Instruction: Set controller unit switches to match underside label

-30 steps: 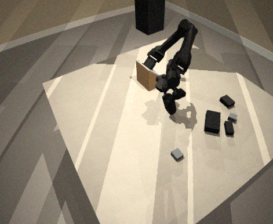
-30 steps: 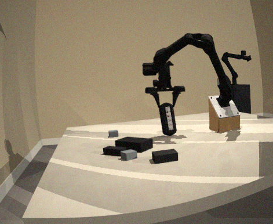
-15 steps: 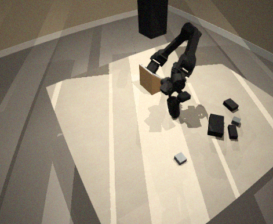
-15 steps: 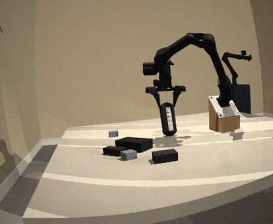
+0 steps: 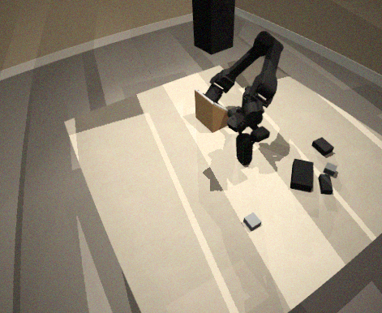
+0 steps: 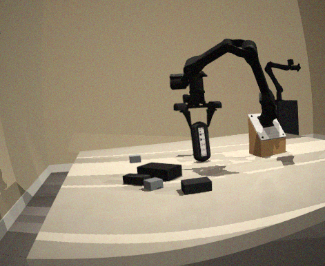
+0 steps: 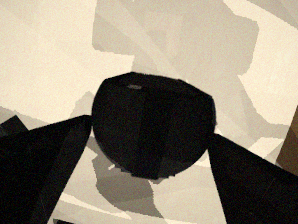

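The dark grey controller unit (image 5: 244, 152) (image 6: 195, 151) (image 7: 150, 107) hangs on end above the bench, nearly upright, its lower end a little above the top. My gripper (image 5: 248, 136) (image 6: 200, 125) (image 7: 151, 132) points down and is shut on the unit's upper part, one finger on each side. In the exterior view a white strip (image 6: 202, 142) with a row of small squares runs along the unit's facing side. Some upper squares look dark and the lower ones look fainter, but they are too small to read surely. The rocker switches cannot be made out in any view.
A large black block (image 5: 302, 175) (image 6: 159, 171), two smaller black blocks (image 5: 323, 146) (image 6: 196, 185) and a grey block (image 5: 330, 169) (image 6: 153, 184) lie grouped on the bench. Another grey block (image 5: 252, 221) (image 6: 134, 158) lies apart. The arm's wooden base (image 5: 209, 115) (image 6: 268, 147) stands behind the gripper.
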Action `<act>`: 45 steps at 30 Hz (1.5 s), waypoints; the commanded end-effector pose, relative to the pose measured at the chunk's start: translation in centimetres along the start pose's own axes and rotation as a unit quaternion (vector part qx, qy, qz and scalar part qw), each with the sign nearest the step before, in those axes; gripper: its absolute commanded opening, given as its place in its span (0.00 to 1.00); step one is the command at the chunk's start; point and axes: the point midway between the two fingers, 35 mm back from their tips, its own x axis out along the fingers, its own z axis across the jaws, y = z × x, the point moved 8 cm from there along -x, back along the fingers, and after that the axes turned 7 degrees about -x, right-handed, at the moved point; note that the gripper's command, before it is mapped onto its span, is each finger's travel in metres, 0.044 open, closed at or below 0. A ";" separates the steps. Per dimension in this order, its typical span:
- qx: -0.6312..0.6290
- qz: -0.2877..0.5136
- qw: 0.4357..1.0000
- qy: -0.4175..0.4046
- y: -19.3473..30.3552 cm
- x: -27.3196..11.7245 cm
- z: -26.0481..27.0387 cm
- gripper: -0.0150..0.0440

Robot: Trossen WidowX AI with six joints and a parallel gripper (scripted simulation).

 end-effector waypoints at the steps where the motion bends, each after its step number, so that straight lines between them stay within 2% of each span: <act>1: 0.002 0.003 1.000 0.003 0.5 0.1 0.0 0.83; 45: 0.002 0.004 1.000 0.003 4.0 0.5 0.5 0.83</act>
